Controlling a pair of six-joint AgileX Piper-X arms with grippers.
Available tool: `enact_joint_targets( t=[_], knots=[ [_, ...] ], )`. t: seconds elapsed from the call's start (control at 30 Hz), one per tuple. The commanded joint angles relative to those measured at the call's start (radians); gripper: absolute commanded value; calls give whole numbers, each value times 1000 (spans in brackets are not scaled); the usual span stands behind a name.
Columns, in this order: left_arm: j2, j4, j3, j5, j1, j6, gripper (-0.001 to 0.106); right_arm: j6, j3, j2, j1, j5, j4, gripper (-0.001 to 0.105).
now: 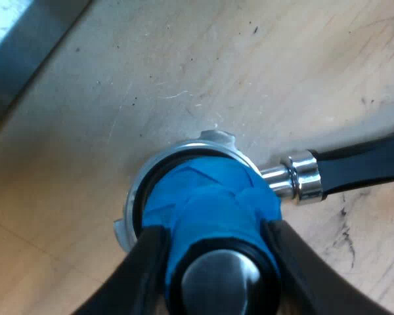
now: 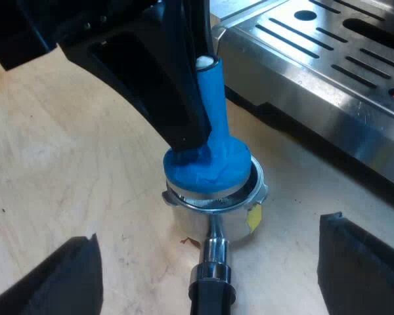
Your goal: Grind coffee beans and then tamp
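Tamping looks to us the step in hand: our left gripper (image 1: 217, 266) pinches the blue tamper (image 1: 210, 203), its base just above the metal holder (image 1: 184, 149), which stands on the wooden table (image 1: 262, 65) near the espresso machine (image 2: 328, 72). Our right gripper (image 2: 213, 269) hangs spread wide astride the holder's dark handle (image 2: 210, 298), touching nothing. We should press straight down with the tamper level, perhaps steadying the handle first so the holder cannot tip.
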Motion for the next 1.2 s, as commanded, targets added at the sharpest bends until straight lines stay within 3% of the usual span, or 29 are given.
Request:
enact_joint_targets(
  t=[0.03,0.5,1.2],
  knots=[
    [2,-9,-1,5,-3,7,0,-4,-3,-8,-1,-10,-10,69],
    [6,-15,-1,5,-3,7,0,-4,-3,-8,-1,-10,-10,69],
    [130,-32,-1,5,-3,7,0,-4,-3,-8,-1,-10,-10,69]
  ],
)
